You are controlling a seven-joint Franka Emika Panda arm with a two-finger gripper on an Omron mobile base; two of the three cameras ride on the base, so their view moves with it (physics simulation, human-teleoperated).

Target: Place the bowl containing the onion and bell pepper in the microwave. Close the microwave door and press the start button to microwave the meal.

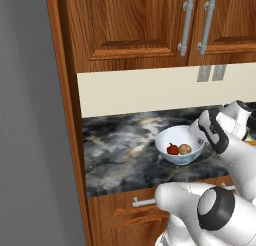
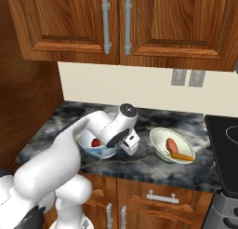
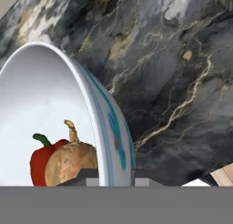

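Note:
The bowl (image 1: 179, 146) (image 2: 96, 151), white inside and light blue outside, stands on the dark marble counter (image 1: 125, 145). In it lie the red bell pepper (image 1: 172, 149) (image 3: 38, 161) and the brown onion (image 1: 185, 149) (image 3: 73, 161), side by side. My gripper (image 3: 116, 180) reaches down over the bowl's right rim (image 3: 109, 127). One tip is inside the wall and one outside, and both press against it. The bowl sits flat on the counter. The microwave and its door are out of view.
A shallower cream-green bowl (image 2: 170, 145) with orange and red food sits to the right, close to my hand. Past it is the black stove (image 2: 223, 130). Wooden cabinets (image 2: 116, 23) hang overhead, and a tall wood panel (image 1: 67, 115) closes the counter's left end.

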